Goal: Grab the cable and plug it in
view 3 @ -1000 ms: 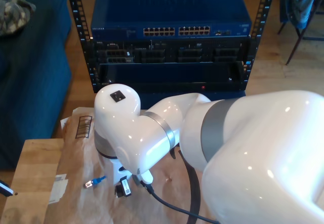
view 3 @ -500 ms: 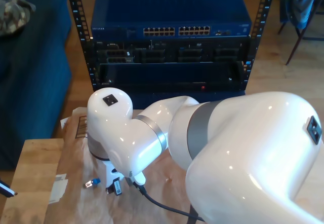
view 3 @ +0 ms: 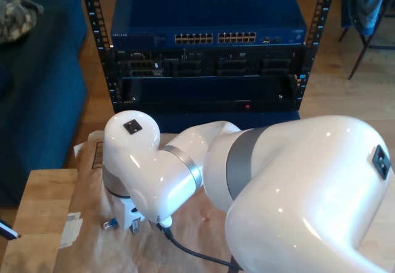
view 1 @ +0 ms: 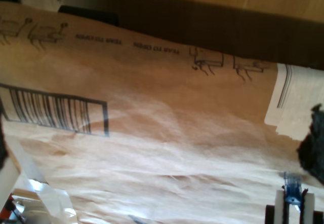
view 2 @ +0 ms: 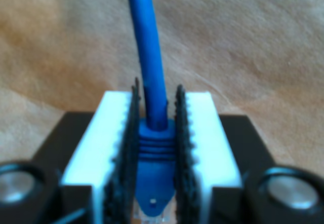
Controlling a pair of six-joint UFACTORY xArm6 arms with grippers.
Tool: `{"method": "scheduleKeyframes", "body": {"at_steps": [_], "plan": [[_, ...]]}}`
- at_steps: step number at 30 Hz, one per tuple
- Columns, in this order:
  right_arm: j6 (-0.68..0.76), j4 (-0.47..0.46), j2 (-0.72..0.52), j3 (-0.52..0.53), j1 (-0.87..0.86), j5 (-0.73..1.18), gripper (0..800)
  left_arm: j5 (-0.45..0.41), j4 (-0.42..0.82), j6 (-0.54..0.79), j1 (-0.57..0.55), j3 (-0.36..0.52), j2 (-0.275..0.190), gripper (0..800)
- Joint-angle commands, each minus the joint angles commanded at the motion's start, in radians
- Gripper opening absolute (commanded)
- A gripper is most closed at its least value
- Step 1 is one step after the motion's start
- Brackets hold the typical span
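- My second gripper [view 2: 157, 148] is clamped on the cable [view 2: 152, 72]: the two ribbed black pads [view 2: 183, 153] press the blue strain-relief boot from either side, and the clear plug tip pokes out just behind them
- From the boot, the bright-blue cable runs straight out away from the jaws over crumpled brown paper [view 2: 263, 46]
- In the first wrist view, the brown paper packaging [view 1: 152, 133] lies flat, printed with a barcode [view 1: 55, 113] and a white label [view 1: 296, 107] at its edge; a small blue piece held between white fingers [view 1: 292, 196] sits over the paper
- My first gripper is apart
- In the exterior view, a white arm [view 3: 185, 174] bends low over the paper on the wooden table [view 3: 37, 217], with a blue plug end [view 3: 111, 224] just beside its lower tip
- Behind stands a rack with a blue network switch [view 3: 210, 20] showing rows of ports
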Motion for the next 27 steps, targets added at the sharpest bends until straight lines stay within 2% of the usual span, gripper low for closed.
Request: {"method": "scheduleKeyframes", "body": {"at_steps": [2, 5, 12, 17, 21, 27], "plan": [[-0.002, 0.0, -0.031, 0.014, -0.012, 0.002, 2, 0.002, -0.005, -0.014, -0.017, -0.014, 0.0, 800], [-0.002, 0.002, -0.146, 0.075, -0.084, 0.008, 2, 0.008, -0.031, -0.078, -0.086, -0.061, 0.0, 800], [0.002, 0.006, -0.404, 0.227, -0.284, 0.094, 2, 0.008, -0.052, -0.288, -0.35, -0.166, 0.008, 800], [0.014, 0.008, -0.594, 0.325, -0.433, 0.192, 2, 0.006, -0.16, -0.368, -0.503, -0.233, 0.012, 800], [0.014, 0.011, -0.735, 0.376, -0.531, 0.272, 2, 0.006, -0.235, -0.417, -0.562, -0.308, 0.048, 800], [0.014, 0.063, -0.875, 0.4, -0.58, 0.388, 2, 0.008, -0.342, -0.457, -0.637, -0.381, 0.06, 800]]}}
